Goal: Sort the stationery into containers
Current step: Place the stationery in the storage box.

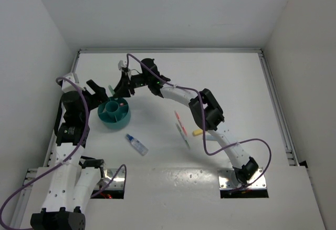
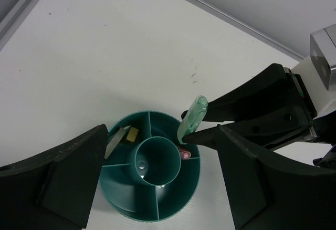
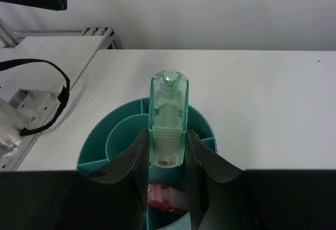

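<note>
The round teal organiser (image 1: pixel 114 113) stands at the left of the table. My right gripper (image 1: pixel 119 89) is shut on a mint stubby marker (image 1: pixel 111 89) and holds it tilted just above the organiser's far rim. In the right wrist view the marker (image 3: pixel 168 115) sits between the fingers (image 3: pixel 134 159), over the organiser (image 3: pixel 93 138). A pink marker (image 3: pixel 164 196) lies in the compartment below. My left gripper (image 1: pixel 101 94) is open and empty, hovering over the organiser (image 2: pixel 118 201). The left wrist view also shows the mint marker (image 2: pixel 191 117) and the pink marker (image 2: pixel 184 154).
A yellow bit (image 2: pixel 132 133) and a pale flat piece (image 2: pixel 113 143) lie in another compartment. On the table lie a clear blue-capped bottle (image 1: pixel 137 144), thin pens (image 1: pixel 181 129) and a yellow marker (image 1: pixel 197 132). Walls close the left and back sides.
</note>
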